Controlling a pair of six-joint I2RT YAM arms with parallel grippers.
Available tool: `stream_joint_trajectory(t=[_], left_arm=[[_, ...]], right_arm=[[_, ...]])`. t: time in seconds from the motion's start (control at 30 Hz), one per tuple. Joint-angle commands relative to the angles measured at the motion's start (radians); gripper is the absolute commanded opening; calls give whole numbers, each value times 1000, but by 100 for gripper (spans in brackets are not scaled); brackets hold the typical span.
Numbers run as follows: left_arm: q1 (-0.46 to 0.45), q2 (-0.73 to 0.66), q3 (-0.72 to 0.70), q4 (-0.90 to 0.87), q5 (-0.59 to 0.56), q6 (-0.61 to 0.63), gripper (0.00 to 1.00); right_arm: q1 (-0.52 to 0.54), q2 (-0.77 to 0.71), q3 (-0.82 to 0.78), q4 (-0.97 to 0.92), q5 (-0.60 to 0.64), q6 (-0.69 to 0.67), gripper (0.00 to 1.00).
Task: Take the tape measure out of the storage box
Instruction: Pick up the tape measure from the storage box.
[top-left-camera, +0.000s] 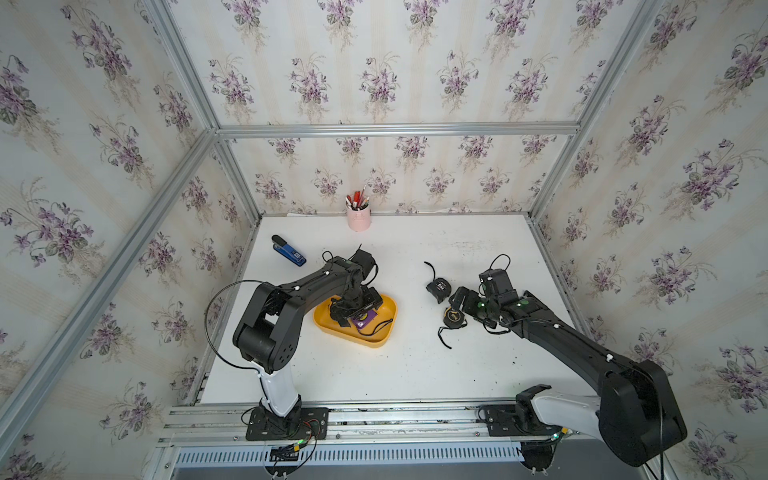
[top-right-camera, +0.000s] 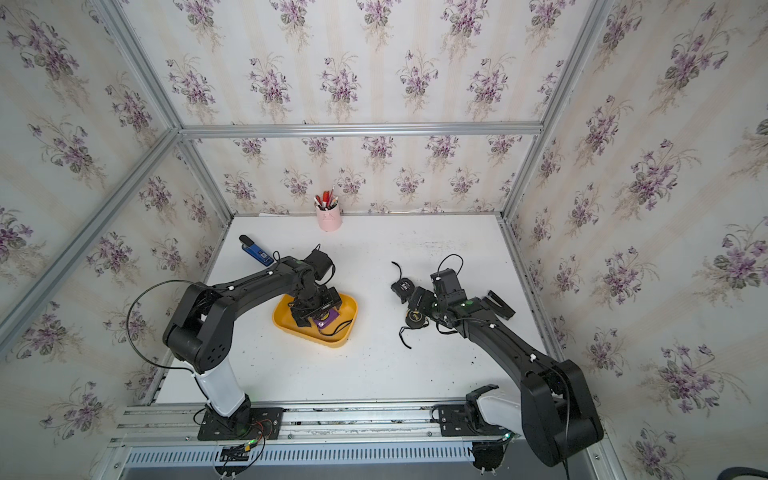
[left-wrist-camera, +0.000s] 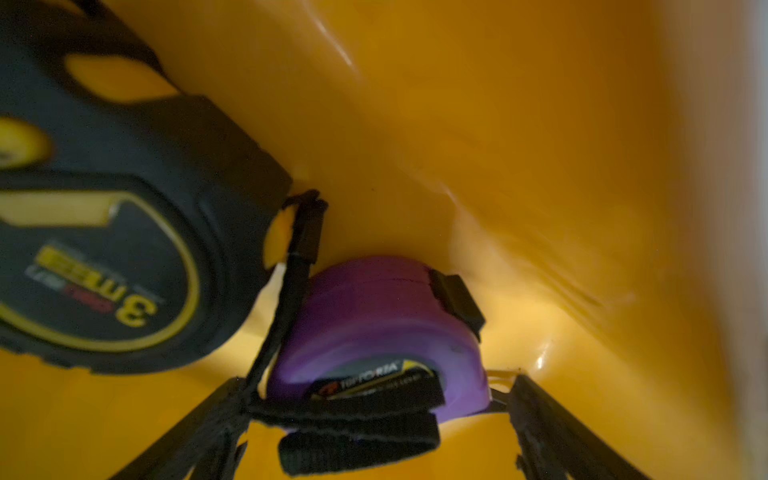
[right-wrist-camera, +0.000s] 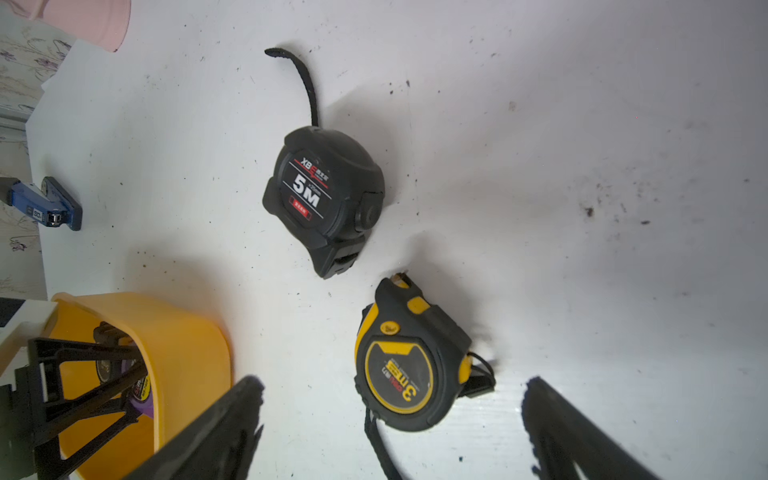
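Two tape measures lie in the storage box (top-left-camera: 332, 328), the yellow tray left of centre in both top views: a purple tape measure (left-wrist-camera: 374, 316) close to the tray's wall and a black-and-yellow tape measure (left-wrist-camera: 124, 249) just beside it. The left gripper (left-wrist-camera: 378, 380) hangs inside the tray with its jaws wide, one finger on each side of the purple case, gripping nothing. The right gripper (right-wrist-camera: 395, 382), equally wide and empty, hovers right of centre over a second black-and-yellow tape measure (right-wrist-camera: 407, 374) on the bare table, with a black tape measure (right-wrist-camera: 324, 199) near it. The grasp probably calls for closing squarely on the purple case's sides, below its loose wrist strap (left-wrist-camera: 353, 415), so that the pads catch plastic and not cord. A straight lift should then clear the low rim. Room is tight in the tray, with the wall behind the case and the neighbouring measure's strap alongside. Open table lies in the lower centre of the top views. The blue stapler (top-left-camera: 289, 250) at upper left and the pink pen cup (top-left-camera: 358, 218) at top centre stand well apart.
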Motion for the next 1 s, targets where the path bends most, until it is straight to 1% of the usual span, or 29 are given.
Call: stream_joint_trajectory(t=[0.0, 0.43, 0.7, 0.73, 0.8, 0.87, 0.97], left_arm=[[0, -7, -12, 1, -13, -10, 100], [0, 53, 21, 17, -5, -3, 99], [1, 63, 29, 17, -7, -1, 97], [0, 64, 28, 19, -5, -1, 95], [1, 62, 28, 19, -3, 1, 85], [0, 60, 27, 16, -4, 1, 72], [0, 62, 30, 16, -1, 0, 57]], right_arm=[[0, 12, 0, 36, -25, -13, 100], [1, 42, 3, 74, -70, -15, 100], [1, 54, 4, 86, -79, -14, 100], [0, 54, 3, 86, -79, -15, 99], [0, 56, 4, 84, -79, -14, 99], [1, 57, 4, 86, -79, -12, 99], [0, 54, 2, 87, -75, -10, 98]])
